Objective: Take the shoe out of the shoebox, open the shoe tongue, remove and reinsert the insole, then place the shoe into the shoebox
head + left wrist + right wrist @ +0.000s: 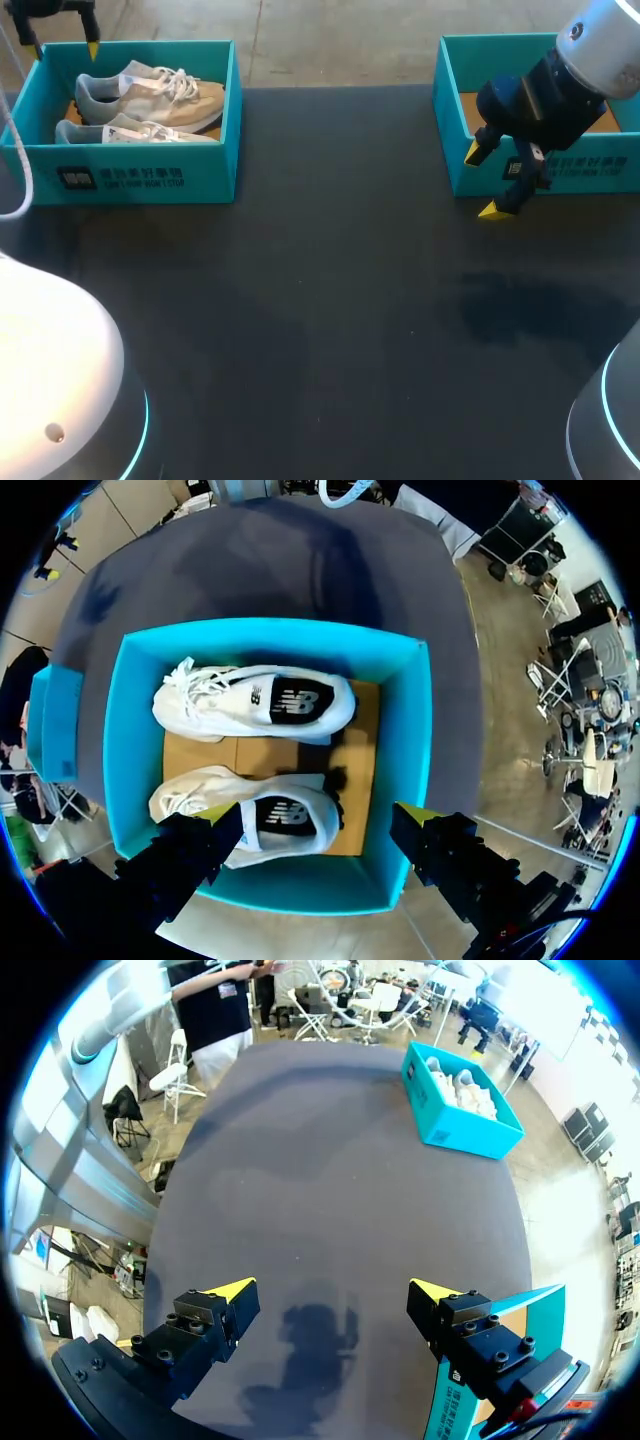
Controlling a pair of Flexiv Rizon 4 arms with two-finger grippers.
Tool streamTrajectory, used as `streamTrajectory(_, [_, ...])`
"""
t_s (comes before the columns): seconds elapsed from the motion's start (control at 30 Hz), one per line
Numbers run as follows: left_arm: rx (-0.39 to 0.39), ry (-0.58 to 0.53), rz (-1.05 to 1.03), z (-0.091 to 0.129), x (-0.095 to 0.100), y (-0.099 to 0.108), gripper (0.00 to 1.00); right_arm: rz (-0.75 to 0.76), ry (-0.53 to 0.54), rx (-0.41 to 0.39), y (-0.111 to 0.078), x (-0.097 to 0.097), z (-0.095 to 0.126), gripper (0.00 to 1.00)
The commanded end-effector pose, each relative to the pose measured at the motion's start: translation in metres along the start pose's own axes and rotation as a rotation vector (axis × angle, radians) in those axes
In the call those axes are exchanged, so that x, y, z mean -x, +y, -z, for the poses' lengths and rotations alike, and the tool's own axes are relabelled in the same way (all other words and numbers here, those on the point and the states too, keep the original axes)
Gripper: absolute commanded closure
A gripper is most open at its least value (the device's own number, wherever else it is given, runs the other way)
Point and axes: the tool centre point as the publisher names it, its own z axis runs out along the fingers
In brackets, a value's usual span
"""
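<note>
Desk (pixel 330 330): wide open dark surface across the near and middle zones. Right hand (pixel 487 182) spread, holding nothing, hangs over the desk by the front wall of the right teal box (pixel 545 172). Far left, the shoebox (pixel 140 175) sits near the desk's back edge. Left hand (pixel 318 818) spread, holding nothing, above its rim. Count: 2 teal boxes, and 2 shoes side by side in the shoebox: front shoe (pixel 130 131), back shoe (pixel 150 95).

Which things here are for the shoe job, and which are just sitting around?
For the job:
- teal shoebox
- white sneaker and its twin, both inside it
- left gripper, open above that box

Just sitting around, it seems:
- second teal box, no shoe showing in it
- right gripper, open over the bare table
</note>
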Motion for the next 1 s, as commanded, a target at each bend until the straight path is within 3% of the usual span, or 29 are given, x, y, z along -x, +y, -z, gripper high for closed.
streamTrajectory(0.03, [0.043,-0.003,0.005,-0.005,-0.003,-0.01,0.0,-0.002,0.001,-0.002,0.001,0.001,-0.001,0.0])
streamTrajectory(0.2, [0.057,0.0,-0.036,-0.002,0.004,-0.013,0.0,-0.002,0.001,-0.002,0.001,0.001,-0.001,0.0])
streamTrajectory(0.47, [0.008,0.009,-0.038,-0.019,-0.004,-0.033,0.0,-0.002,0.001,-0.002,0.001,0.001,-0.001,0.0])
streamTrajectory(0.77, [0.017,0.012,-0.074,-0.031,-0.011,-0.047,0.0,-0.002,0.001,-0.002,0.001,0.001,-0.001,0.0])
streamTrajectory(0.8, [0.021,0.013,-0.082,-0.033,-0.013,-0.048,0.02,-0.002,0.001,-0.002,0.001,0.001,-0.001,0.0])
streamTrajectory(0.83, [0.023,0.013,-0.084,-0.035,-0.014,-0.049,0.13,-0.002,0.001,-0.002,0.001,0.001,-0.001,0.0])
streamTrajectory(0.9, [0.023,0.02,-0.091,-0.039,-0.015,-0.05,0.16,-0.002,0.001,-0.002,0.001,0.001,-0.001,0.0])
streamTrajectory(0.93, [0.024,0.02,-0.092,-0.04,-0.016,-0.05,0.26,-0.002,0.001,-0.002,0.001,0.001,-0.001,0.0])
streamTrajectory(1.0, [0.031,0.018,-0.102,-0.043,-0.016,-0.052,0.31,-0.002,0.001,-0.002,0.001,0.001,-0.001,0.0])
